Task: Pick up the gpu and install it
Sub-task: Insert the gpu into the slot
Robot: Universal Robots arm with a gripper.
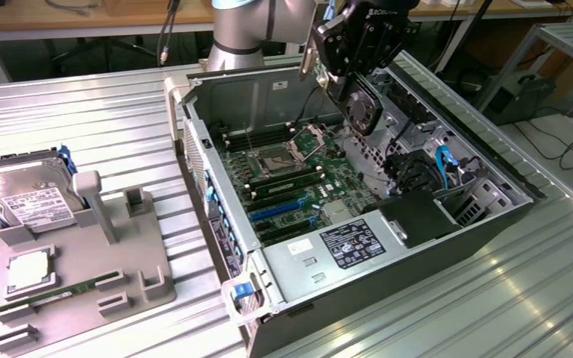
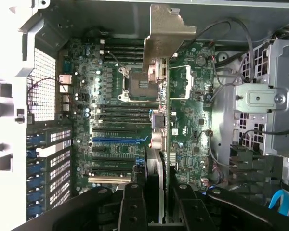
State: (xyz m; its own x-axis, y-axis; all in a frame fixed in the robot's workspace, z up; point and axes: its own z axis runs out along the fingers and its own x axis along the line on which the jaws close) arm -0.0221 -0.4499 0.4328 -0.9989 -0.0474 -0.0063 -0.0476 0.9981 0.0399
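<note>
On the table (image 1: 98,112) lies the open computer case (image 1: 446,261), its motherboard (image 1: 297,179) facing up. The picking up is done. The gripper (image 1: 357,63) is clenched on the gpu (image 1: 363,104) and holds it in the air above the far part of the case, with the pale bracket (image 2: 166,38) at its end. The installing is, I think, not done: the card touches no slot, and the blue slot (image 2: 119,140) is free. The blue cables (image 1: 444,160) beside the board could disturb. Well apart are the grey holder (image 1: 87,291), the hard drive (image 1: 23,194) and the memory stick (image 1: 57,294).
</note>
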